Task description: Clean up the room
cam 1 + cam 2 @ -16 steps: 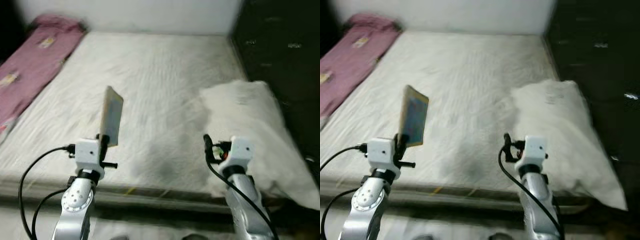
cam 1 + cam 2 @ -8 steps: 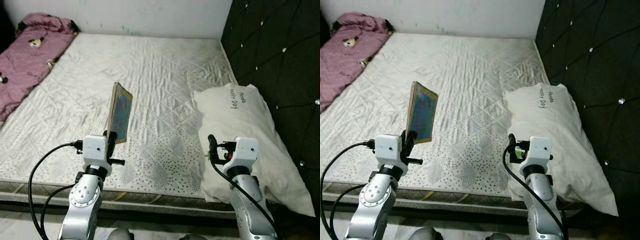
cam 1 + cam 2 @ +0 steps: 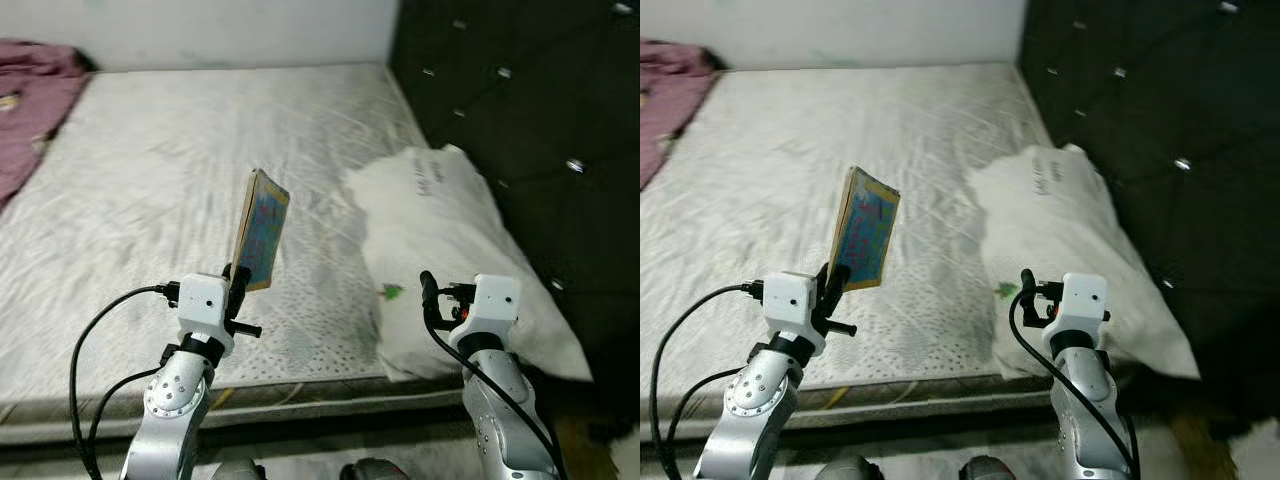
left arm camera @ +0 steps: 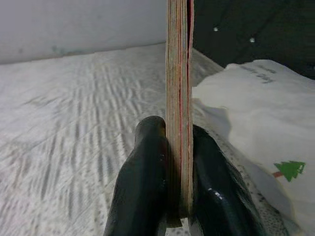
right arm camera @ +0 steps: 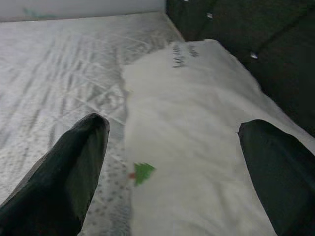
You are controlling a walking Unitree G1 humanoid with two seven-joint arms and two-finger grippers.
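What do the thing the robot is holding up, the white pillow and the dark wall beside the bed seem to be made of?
The book in the left gripper looks like paper or card: a thin stack of page edges and a printed colourful cover. The pillow looks like soft matte white cloth, printed with lettering. The headboard wall seems padded dark fabric or leatherette, with shiny tufting buttons; which, I cannot tell.

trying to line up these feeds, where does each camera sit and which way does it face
Left and right eye views: on the head, looking forward and down at the bed; both arms show, left claw holding a book.
Left wrist view: along the left claw's fingers, clamped on the book's edge.
Right wrist view: along the open right claw, over the pillow.
Shared: pillow and its green tree mark.
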